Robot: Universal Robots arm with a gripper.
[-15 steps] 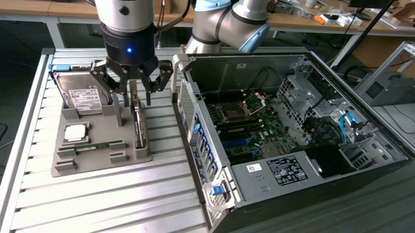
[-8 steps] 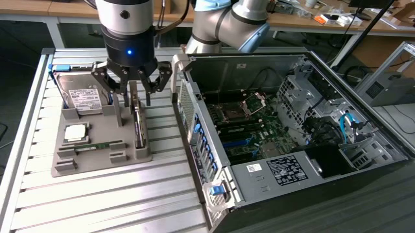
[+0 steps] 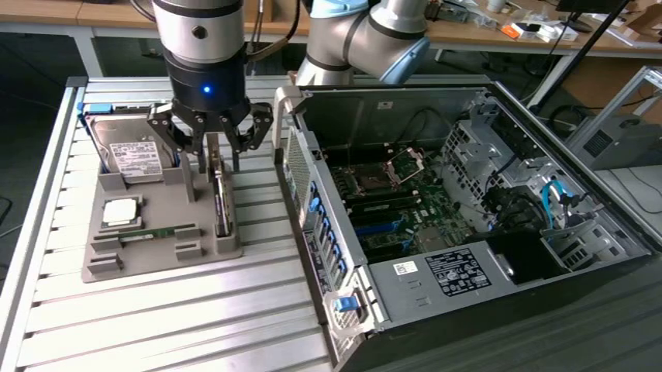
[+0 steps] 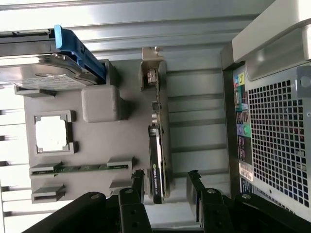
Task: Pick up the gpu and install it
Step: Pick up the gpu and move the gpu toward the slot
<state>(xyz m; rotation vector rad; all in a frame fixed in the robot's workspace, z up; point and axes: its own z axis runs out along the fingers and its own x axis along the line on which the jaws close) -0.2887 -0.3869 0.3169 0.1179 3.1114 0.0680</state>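
Jaws parted, gripper (image 4: 166, 185) straddling gpu (image 4: 155, 155), which stands on edge in grey holder tray (image 4: 126, 141) beside open computer case (image 3: 393, 108). You're at pick-up step; card not lifted, not installed. Pinch likely calls for centring, then squeezing flat faces

Work surface: ribbed aluminium table (image 3: 155, 325), pale grey, unevenly lit. Wooden bench (image 3: 42, 12) runs along the far side, cluttered. Dark floor (image 3: 21, 155) at the exterior view's left.
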